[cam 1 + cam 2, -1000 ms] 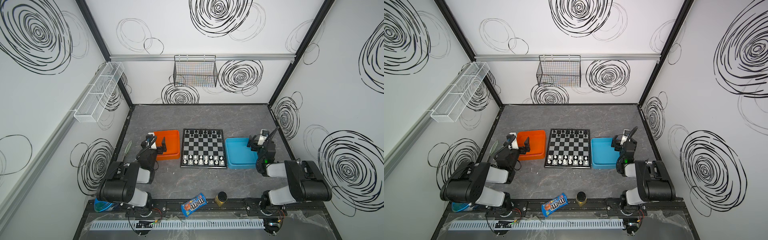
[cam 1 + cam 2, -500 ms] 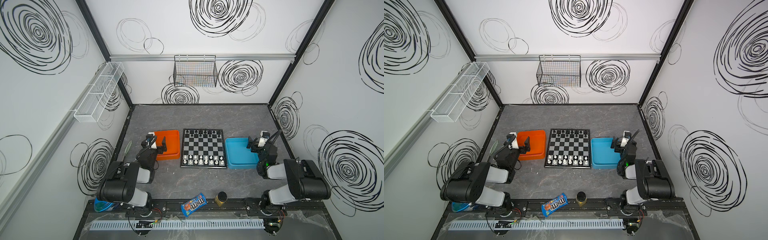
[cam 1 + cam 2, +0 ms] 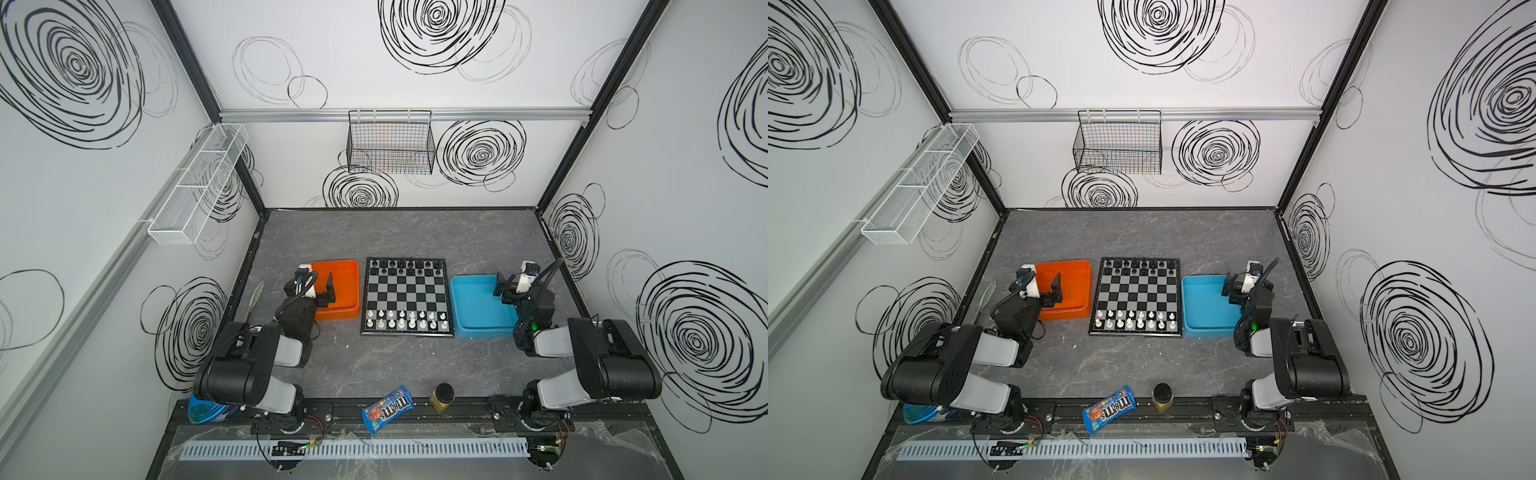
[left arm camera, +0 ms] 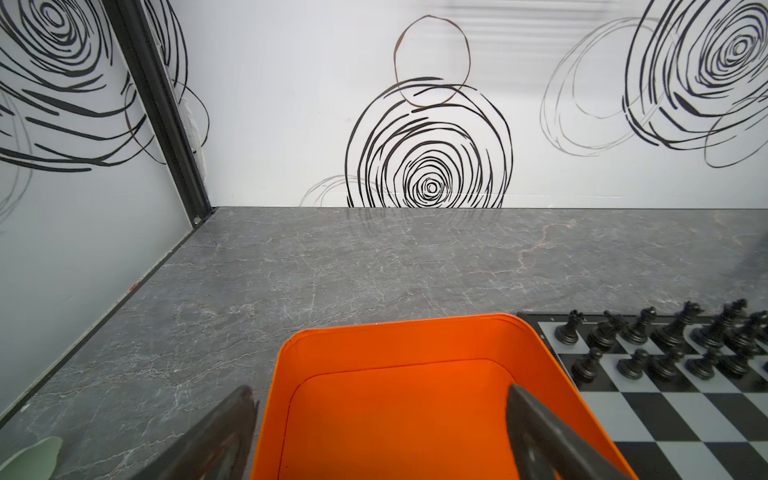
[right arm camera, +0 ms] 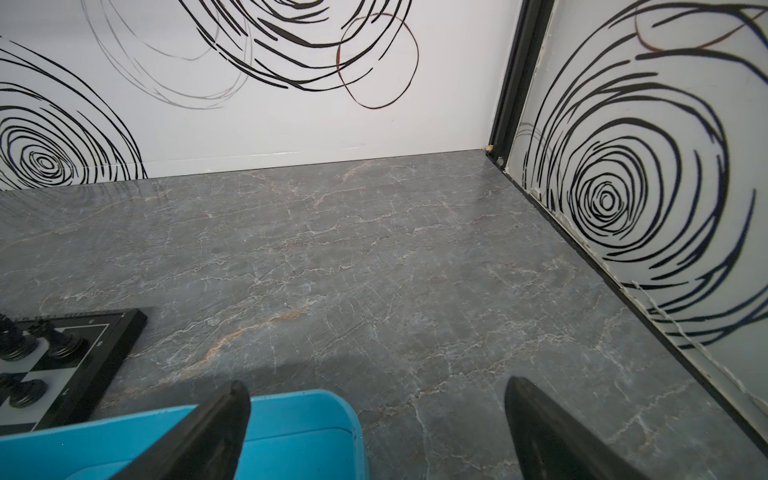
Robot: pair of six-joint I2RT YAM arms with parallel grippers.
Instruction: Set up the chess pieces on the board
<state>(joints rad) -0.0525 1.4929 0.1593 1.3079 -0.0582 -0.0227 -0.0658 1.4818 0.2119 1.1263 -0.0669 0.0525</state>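
Right gripper (image 3: 515, 286) held still over grey marbled tabletop (image 3: 395, 232) inside swirl-painted walls (image 3: 282, 166).

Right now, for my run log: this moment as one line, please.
left gripper: open, above orange tray | right gripper: open, at far corner of blue tray | board: black pieces far rows, white pieces near rows

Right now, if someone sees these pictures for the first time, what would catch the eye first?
The checkered board stands in the middle, black pieces lined along its far edge and white pieces along its near edge. An orange tray lies at its left and a blue tray at its right, with the left gripper and the right gripper open over their outer edges.
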